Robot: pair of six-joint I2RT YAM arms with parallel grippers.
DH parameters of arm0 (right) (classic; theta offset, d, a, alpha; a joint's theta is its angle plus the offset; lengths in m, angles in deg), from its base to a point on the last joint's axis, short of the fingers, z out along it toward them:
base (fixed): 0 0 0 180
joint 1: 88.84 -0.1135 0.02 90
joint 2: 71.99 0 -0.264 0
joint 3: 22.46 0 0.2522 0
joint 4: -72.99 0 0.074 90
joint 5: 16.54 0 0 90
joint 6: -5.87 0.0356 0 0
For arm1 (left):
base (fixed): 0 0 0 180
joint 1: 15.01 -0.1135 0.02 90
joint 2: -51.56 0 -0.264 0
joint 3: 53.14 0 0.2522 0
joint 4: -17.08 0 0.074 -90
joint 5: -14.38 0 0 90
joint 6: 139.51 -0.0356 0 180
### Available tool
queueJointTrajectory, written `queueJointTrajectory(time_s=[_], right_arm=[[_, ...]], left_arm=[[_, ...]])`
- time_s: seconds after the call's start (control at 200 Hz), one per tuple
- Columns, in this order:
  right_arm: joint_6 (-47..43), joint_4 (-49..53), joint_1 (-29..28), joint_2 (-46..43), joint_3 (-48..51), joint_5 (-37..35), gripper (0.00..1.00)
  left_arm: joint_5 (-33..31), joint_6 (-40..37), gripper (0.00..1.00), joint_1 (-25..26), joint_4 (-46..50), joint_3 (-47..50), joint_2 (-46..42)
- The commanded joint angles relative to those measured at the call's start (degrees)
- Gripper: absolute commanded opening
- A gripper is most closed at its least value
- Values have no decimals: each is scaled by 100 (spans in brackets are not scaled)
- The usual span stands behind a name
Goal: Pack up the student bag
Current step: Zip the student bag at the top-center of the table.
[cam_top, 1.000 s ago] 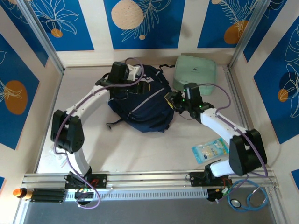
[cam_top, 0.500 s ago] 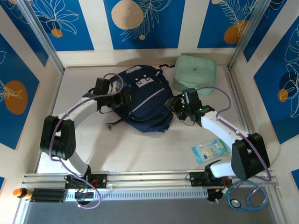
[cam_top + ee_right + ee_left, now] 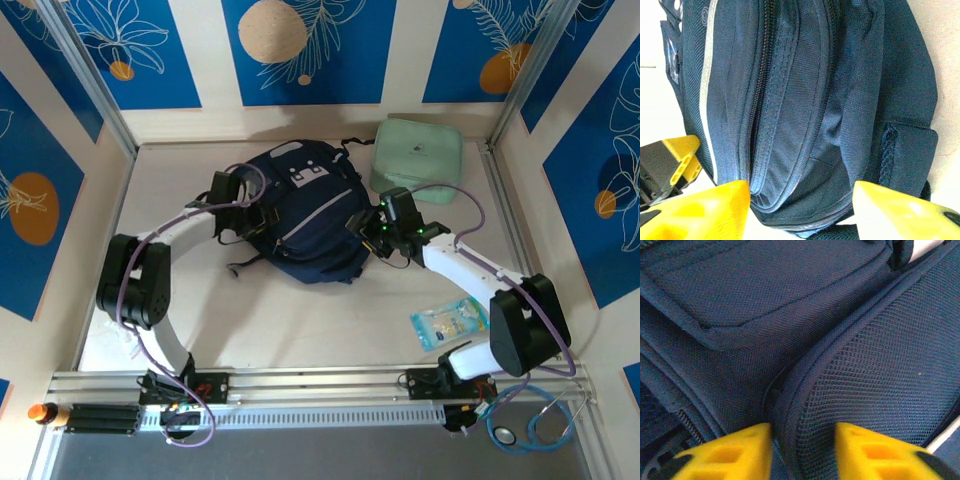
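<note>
Step in hand, as judged: opening the student bag [image 3: 312, 240], which lies flat on the bench [image 3: 300, 320], centred toward the far edge. The left hand [image 3: 802, 452] should anchor the piped ridge between its yellow fingers, taking a firm fold and not loose mesh. The right hand [image 3: 800, 200] should settle on one zip line before nipping, else the whole bag drags. Pose: the left arm arcs out from the near-left corner, fingers narrowed about the ridge; whether they bite, cannot tell. The right arm reaches low from the near-right corner, fingers spread, holding nothing.
</note>
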Motion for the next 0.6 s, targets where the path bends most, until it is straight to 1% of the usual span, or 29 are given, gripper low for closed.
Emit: queueJointTrajectory(time_s=[0.0,0.04,0.095,0.11,0.22,0.38,0.525,0.59], right_arm=[[-98,104,-99,74,-265,-30,56],[-170,149,-153,87,-311,-81,56],[-265,270,-254,130,-398,-208,56],[-293,314,-285,136,-429,-256,56],[-472,685,-588,195,-748,-615,54],[-689,922,-1180,258,-1152,-1035,54],[-944,1311,-1818,629,-1663,-1592,53],[-959,1446,-2073,822,-1843,-1840,51]], left_arm=[[379,123,26,-39,-260,-130,81],[477,187,19,-37,-328,-117,89],[585,292,3,-31,-487,-56,28],[594,320,0,-16,-548,-20,-2],[630,734,0,90,-1048,245,-360],[545,1710,0,248,-1932,666,-823],[321,2561,0,394,-2633,939,-974],[236,2803,0,486,-2858,978,-967]])
